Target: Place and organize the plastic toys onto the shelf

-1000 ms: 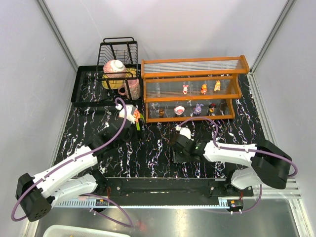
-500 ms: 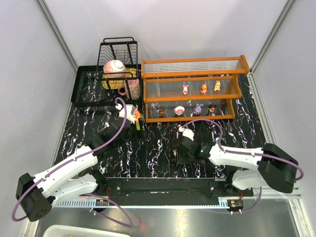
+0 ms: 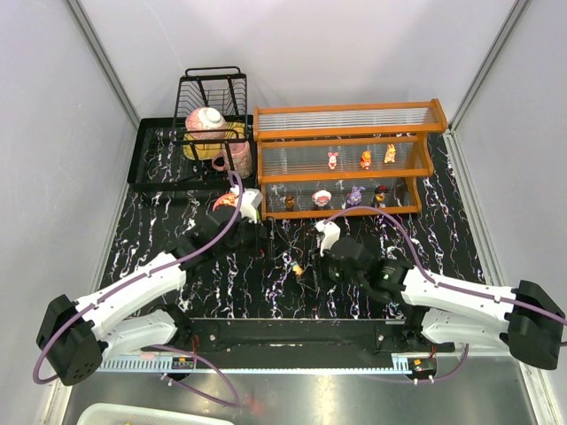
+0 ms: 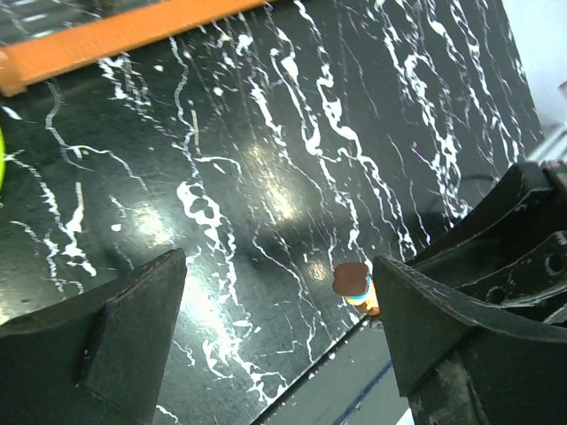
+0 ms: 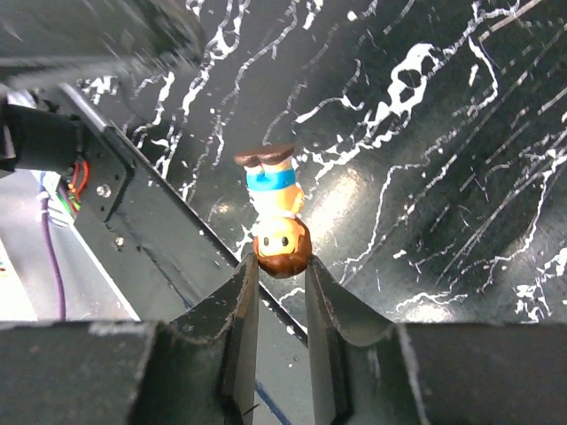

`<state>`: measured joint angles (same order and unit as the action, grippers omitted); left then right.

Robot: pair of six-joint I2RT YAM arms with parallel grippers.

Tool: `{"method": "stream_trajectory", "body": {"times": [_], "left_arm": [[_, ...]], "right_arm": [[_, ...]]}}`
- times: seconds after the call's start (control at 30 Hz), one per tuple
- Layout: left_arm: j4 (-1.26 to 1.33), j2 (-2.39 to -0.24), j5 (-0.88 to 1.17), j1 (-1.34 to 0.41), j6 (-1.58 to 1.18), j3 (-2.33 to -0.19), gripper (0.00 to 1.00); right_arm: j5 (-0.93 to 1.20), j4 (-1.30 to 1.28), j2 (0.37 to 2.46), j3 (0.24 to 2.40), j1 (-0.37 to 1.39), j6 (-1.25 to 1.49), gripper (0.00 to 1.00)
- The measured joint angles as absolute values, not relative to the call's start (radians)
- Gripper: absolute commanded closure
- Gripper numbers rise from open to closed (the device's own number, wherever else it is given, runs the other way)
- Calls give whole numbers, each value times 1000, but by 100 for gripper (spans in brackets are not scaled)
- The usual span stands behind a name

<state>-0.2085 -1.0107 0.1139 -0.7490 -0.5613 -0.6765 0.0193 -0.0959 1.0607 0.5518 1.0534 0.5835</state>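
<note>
The orange-framed shelf (image 3: 345, 133) stands at the back of the table; its bottom rail (image 4: 115, 40) shows in the left wrist view. Three plastic toys (image 3: 365, 160) stand on its middle tier and several more (image 3: 322, 197) on the lowest. My right gripper (image 3: 306, 266) (image 5: 280, 266) is shut on the head of a brown-haired orange figurine with a blue band (image 5: 275, 208) (image 3: 299, 269) (image 4: 356, 285), near the table's front edge. Its feet do not touch the table. My left gripper (image 3: 259, 232) (image 4: 279, 274) hangs open and holds nothing, off the shelf's left end.
A black wire dish rack (image 3: 213, 97) holding a pink-white item (image 3: 205, 119) stands in a black tray (image 3: 155, 155) at the back left. A red bowl (image 3: 226, 202) peeks out beside the left wrist. The table's front edge (image 4: 292, 390) runs just below the held figurine.
My right gripper has shut on the figurine, swung left and risen. My left gripper has shifted right toward the shelf's left end and opened wider.
</note>
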Motion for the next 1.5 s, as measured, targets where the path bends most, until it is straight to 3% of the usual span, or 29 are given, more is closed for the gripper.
{"method": "stream_trajectory", "body": {"times": [0.63,1.0,1.37,1.43,1.47,1.5], "left_arm": [[-27,-1026,319,-749,-656,-609,24],[56,-1034,389,-749,-718,-606,49],[71,-1034,426,-749,-732,-606,61],[71,-1034,429,-749,-733,-606,67],[71,-1034,431,-749,-735,-606,79],[71,-1034,432,-749,-735,-606,84]], "right_arm": [[22,4,997,553,1053,526,100],[-36,63,973,554,1053,510,100],[-36,64,973,557,1053,500,100],[-36,64,970,557,1053,496,100],[-36,64,969,557,1053,495,100],[-36,64,968,558,1053,494,100]]}}
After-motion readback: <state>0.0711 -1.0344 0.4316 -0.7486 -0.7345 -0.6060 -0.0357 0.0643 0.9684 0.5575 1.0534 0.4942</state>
